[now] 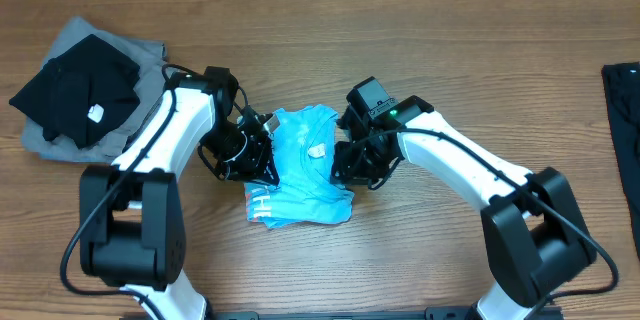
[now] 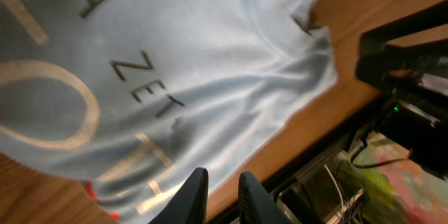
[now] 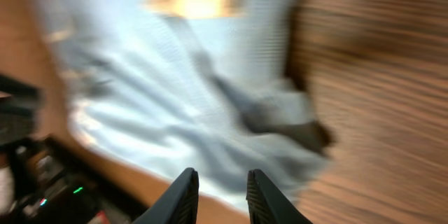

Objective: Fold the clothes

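**Fold the Clothes: Taking the Side Grips on the T-shirt**

**Position.** The sky-blue T-shirt (image 1: 300, 175) lay bunched and partly folded at the middle of the counter (image 1: 420, 20), with its white tag (image 1: 318, 149) facing up. The left claw (image 1: 252, 155) stood at the shirt's left edge and the right claw (image 1: 350, 165) at its right edge, so the garment sat between them. The black and grey clothes (image 1: 80, 90) lay in a heap at the far left, well apart from the shirt. Another dark garment (image 1: 625, 110) showed at the right edge of the counter.

**Claw state.** In the left wrist view, the left claw (image 2: 222, 175) had its jaws a narrow gap apart, with no cloth between them, near the lettering on the T-shirt (image 2: 175, 63). In the right wrist view, the right claw (image 3: 220, 171) showed a slightly wider gap and was also empty. The T-shirt (image 3: 175, 91) beyond it was blurred.

**Procedure (judged).**
1. The step in hand appeared to be taking hold of both side edges for the next fold.
2. Each claw should pinch every layer at its edge, since a single layer would likely pull the fold apart.
3. Both grips should sit level with each other so that the crease runs straight.
4. The cloth should be lifted only enough to clear itself and then laid flat.

**Caution.** Creases near the collar could trap a fingertip or drag the stack sideways.
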